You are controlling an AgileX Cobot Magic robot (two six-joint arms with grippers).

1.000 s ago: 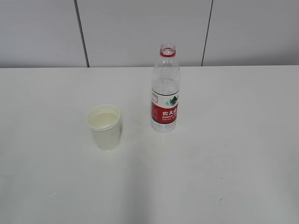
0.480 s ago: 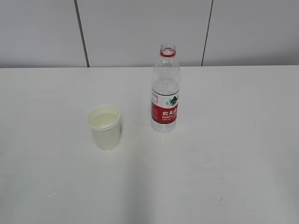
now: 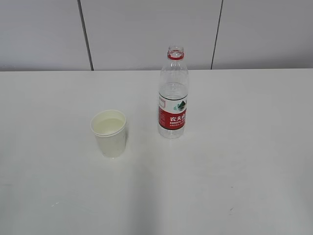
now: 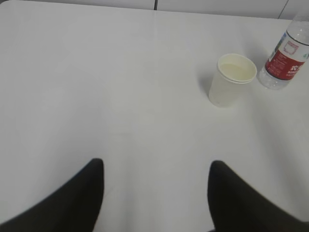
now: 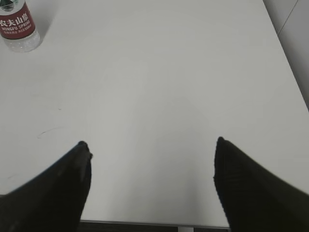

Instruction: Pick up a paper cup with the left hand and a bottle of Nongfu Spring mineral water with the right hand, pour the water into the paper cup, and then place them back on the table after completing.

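- Paper cup (image 3: 109, 133) upright on the table (image 3: 234, 161), left of centre, holding water (image 3: 109, 126).
- Bottle (image 3: 173, 100) upright, uncapped, just right of the cup, nearer the far edge.
- Left gripper (image 4: 156, 181) spread apart, empty, well short of the cup.
- Right hand (image 5: 152, 166) gaping wide, empty, above the near edge.

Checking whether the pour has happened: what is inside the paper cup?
The paper cup stands upright on the table; its cream inside shows a pale, flat surface partway down, probably water, though I cannot be sure. The uncapped bottle beside it is partly full.
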